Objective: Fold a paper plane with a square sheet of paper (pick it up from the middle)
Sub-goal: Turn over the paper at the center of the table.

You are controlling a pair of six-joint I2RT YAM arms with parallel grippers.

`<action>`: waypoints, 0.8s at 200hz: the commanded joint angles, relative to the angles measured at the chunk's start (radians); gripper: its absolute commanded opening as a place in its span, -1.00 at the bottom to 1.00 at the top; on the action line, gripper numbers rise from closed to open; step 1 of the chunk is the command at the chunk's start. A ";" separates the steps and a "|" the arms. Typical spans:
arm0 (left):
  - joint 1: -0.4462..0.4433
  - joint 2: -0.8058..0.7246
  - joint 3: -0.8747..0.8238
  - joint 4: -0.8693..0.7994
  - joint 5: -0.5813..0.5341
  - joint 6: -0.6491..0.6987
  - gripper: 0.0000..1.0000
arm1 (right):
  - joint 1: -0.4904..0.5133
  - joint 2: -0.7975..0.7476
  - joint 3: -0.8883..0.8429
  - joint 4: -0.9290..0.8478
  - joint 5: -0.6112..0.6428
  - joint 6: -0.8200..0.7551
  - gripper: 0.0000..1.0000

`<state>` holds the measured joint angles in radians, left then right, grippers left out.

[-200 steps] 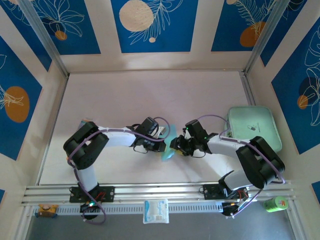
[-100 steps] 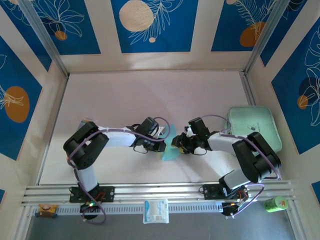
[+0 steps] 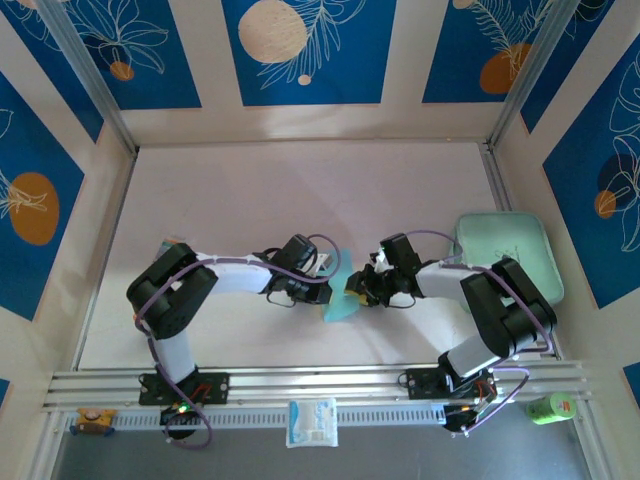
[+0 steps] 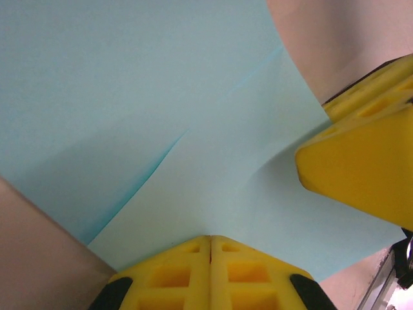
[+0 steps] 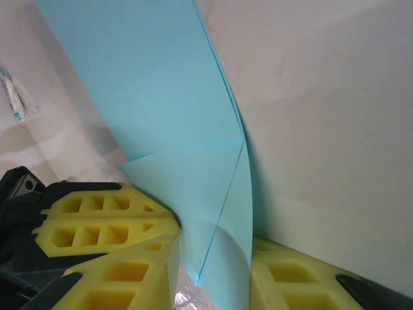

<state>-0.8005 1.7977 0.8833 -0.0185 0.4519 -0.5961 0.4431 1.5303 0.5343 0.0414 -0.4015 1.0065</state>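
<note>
The square sheet of paper (image 3: 338,300), light blue and partly folded with creases, lies on the table between my two grippers. My left gripper (image 3: 320,283) is shut on the sheet's lower edge; in the left wrist view its yellow pads (image 4: 193,271) meet at the paper (image 4: 161,97). My right gripper (image 3: 359,289) comes in from the right. In the right wrist view its fingers (image 5: 290,278) stand apart on either side of a curled flap of the paper (image 5: 161,97), with a gap still showing beside the flap. The right gripper's finger (image 4: 361,168) also shows in the left wrist view.
A mint-green tray (image 3: 505,255) lies at the table's right side behind the right arm. A small white packet (image 3: 312,422) and a green object (image 3: 550,407) sit on the near rail. Open tabletop stretches behind and to the left of the grippers.
The right gripper's jaws have narrowed around the paper's flap and the gripper has shifted slightly to the right. The left gripper has held still, shut on the paper.
</note>
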 commanded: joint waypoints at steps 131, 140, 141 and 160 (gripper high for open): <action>0.005 0.009 -0.017 0.006 0.043 -0.001 -0.97 | -0.027 0.089 0.020 0.168 0.013 -0.055 -0.51; 0.005 0.009 -0.017 0.008 0.044 -0.004 -0.96 | -0.029 0.092 0.019 0.175 0.009 -0.057 -0.53; 0.005 0.009 -0.017 0.009 0.044 -0.004 -0.96 | -0.030 0.092 0.019 0.176 0.008 -0.057 -0.54; 0.005 0.006 -0.017 0.010 0.044 -0.003 -0.93 | -0.034 0.103 0.021 0.182 0.001 -0.058 -0.60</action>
<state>-0.8005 1.7977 0.8776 -0.0151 0.4713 -0.5964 0.4191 1.5929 0.5369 0.1364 -0.4530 0.9882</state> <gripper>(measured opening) 0.064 0.209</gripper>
